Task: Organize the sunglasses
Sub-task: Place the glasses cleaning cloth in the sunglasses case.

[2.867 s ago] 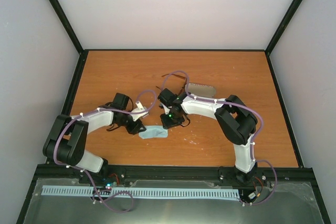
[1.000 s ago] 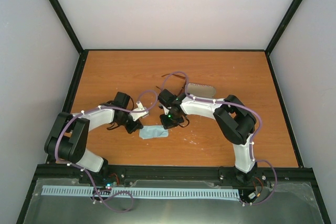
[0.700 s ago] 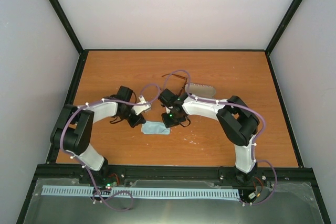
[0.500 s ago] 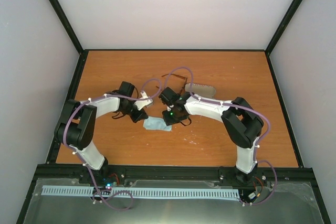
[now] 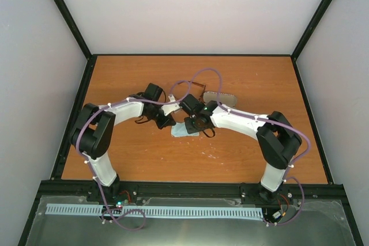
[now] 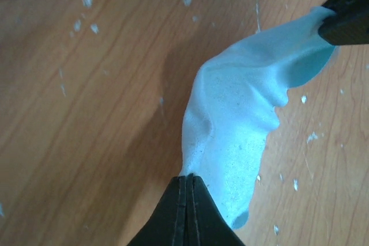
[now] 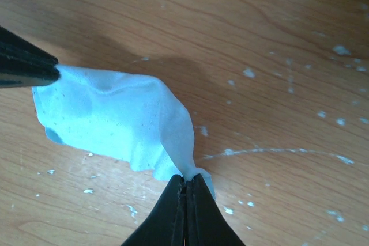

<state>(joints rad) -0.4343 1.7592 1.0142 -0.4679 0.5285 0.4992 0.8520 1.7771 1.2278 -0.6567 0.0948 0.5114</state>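
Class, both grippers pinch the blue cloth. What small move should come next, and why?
Probably carry the cloth toward the sunglasses behind it: left gripper and right gripper each pinch an opposite corner, holding it off the table.

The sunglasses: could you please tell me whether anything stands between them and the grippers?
Nothing visible lies between, but the left gripper and right gripper are both shut on the blue cloth. The sunglasses lie beyond them, beside the case.

Cloth (image 6: pixel 242 125) matt, soft; tbl (image 6: pixel 86 113) wood-grain, smooth.
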